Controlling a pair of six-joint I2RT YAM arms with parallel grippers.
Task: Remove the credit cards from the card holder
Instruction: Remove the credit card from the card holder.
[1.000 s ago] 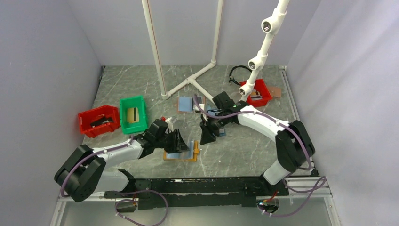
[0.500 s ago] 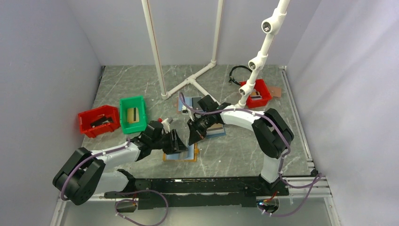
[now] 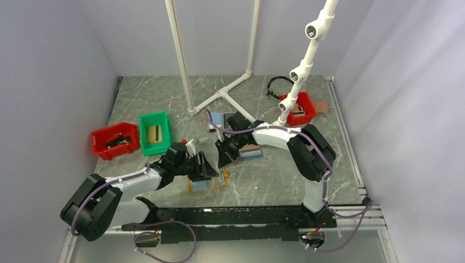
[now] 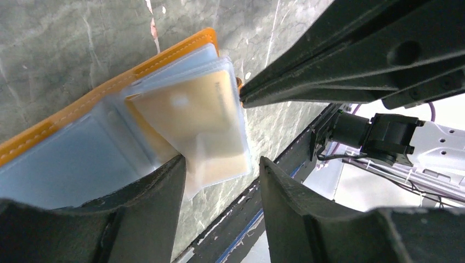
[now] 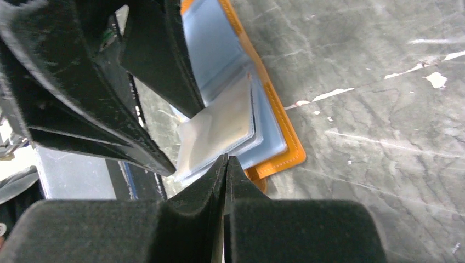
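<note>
The card holder lies open on the table, orange-brown at the edges and light blue inside. In the left wrist view its orange edge borders clear sleeves, and one sleeve holds a tan card. My left gripper is open over the sleeves, with one finger resting on a sleeve's edge. My right gripper is shut, its tip at the edge of the raised sleeves of the holder. I see nothing between its fingers. The card is still in its sleeve.
Two holders lie behind, a blue one with brown edges by the white pipe frame and an all-blue one under the right arm. A green bin and a red bin stand at the left, and another red bin at the back right.
My right gripper has moved left and down to the card holder's sleeves. My left gripper has stayed over the holder. The holder has turned a little and slid nearer.
</note>
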